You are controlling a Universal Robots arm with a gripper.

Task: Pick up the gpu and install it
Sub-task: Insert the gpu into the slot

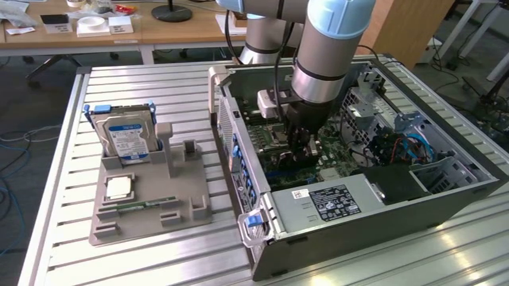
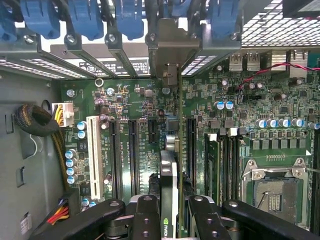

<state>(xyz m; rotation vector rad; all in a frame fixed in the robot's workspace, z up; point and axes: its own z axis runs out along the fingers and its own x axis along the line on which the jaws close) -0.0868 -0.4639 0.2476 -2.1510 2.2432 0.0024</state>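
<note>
gpu [image 2: 169,195]: held edge-on in the gripper, upright, inside the open computer case, over the motherboard. Its thin top edge runs away from the wrist camera toward the rear slot covers; green logo visible at the near end.
gpu vs motherboard: card lines up with the gap between two long black expansion slots [image 2: 134,150]. Can't tell whether its lower edge is seated in a slot or just above it.
gpu bracket [image 2: 169,55]: silver-beige plate at the far end of the card, up against the rear slot covers, below the blue retaining clips [image 2: 130,17].
gripper [image 2: 169,220]: black fingers clamped on either side of the card, pads pressed on its faces. In the exterior view the gripper [image 1: 301,146] is down inside the case, arm coming in from above.
motherboard [image 2: 280,100]: green, lying flat on the case floor; empty CPU socket [image 2: 272,192] beside the memory slots, well to one side of the card.
computer case [image 1: 445,196]: side panel off, lying on the slatted metal table [image 1: 143,89]; power supply [image 1: 338,202] at the near end.
parts stand [image 1: 183,205]: grey, outside the case toward the exterior view's left, well apart from it.
hard drive [image 1: 127,138]: blue-white label, standing upright in the stand.
memory stick [image 1: 147,205]: narrow green, lying on the stand near its front edge.
</note>
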